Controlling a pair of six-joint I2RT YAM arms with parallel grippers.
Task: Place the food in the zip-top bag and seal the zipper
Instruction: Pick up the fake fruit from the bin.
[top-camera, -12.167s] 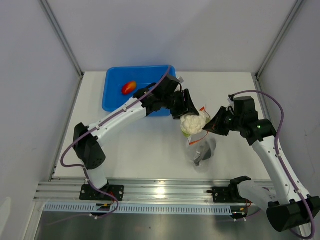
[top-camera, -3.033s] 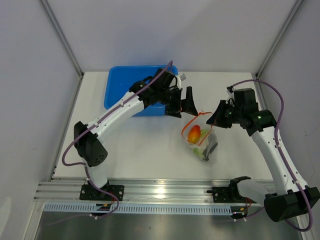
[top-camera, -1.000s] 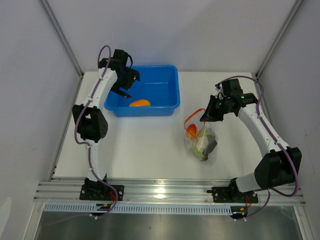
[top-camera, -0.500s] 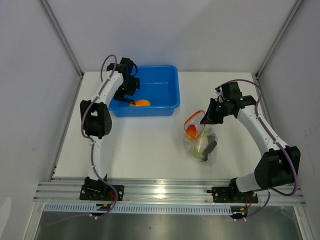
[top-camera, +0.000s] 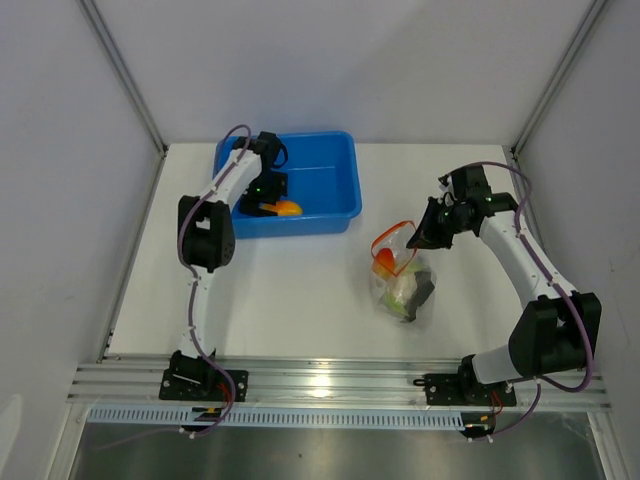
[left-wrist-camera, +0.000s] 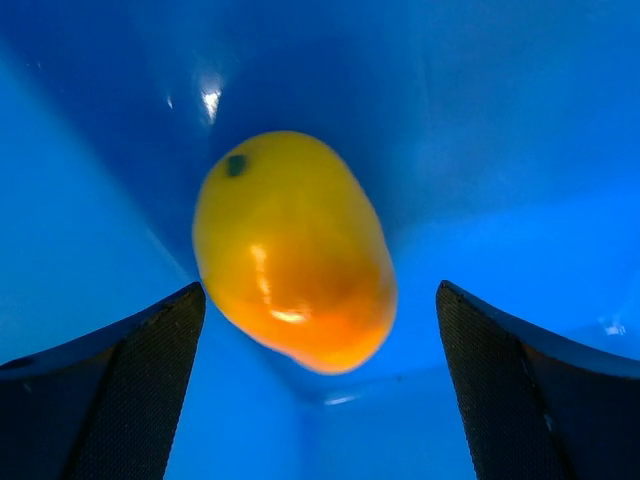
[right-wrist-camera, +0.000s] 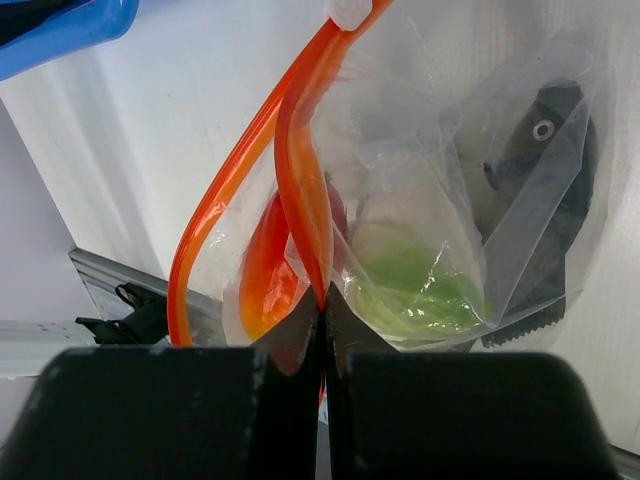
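Note:
The clear zip-top bag (top-camera: 405, 285) lies right of centre, mouth open, its red-orange zipper (top-camera: 390, 235) looping upward. Inside it are the red pepper (right-wrist-camera: 265, 265), the cauliflower with green leaves (right-wrist-camera: 410, 280) and the dark grey fish (right-wrist-camera: 540, 150). My right gripper (top-camera: 420, 235) is shut on the zipper strip (right-wrist-camera: 305, 190) and holds the mouth edge up; it also shows in the right wrist view (right-wrist-camera: 322, 310). An orange mango-like fruit (top-camera: 287, 208) lies in the blue tub (top-camera: 330, 180). My left gripper (left-wrist-camera: 320, 400) is open, with the orange fruit (left-wrist-camera: 295, 250) just ahead between its fingers, not touching.
The blue tub stands at the back left of the table, with the left arm reaching down into it (top-camera: 262, 190). Grey walls and frame posts close in the sides. A metal rail (top-camera: 320, 385) runs along the near edge.
My left gripper has moved right and down inside the tub, up to the orange fruit. My right gripper has kept hold of the zipper strip and shifted slightly right.

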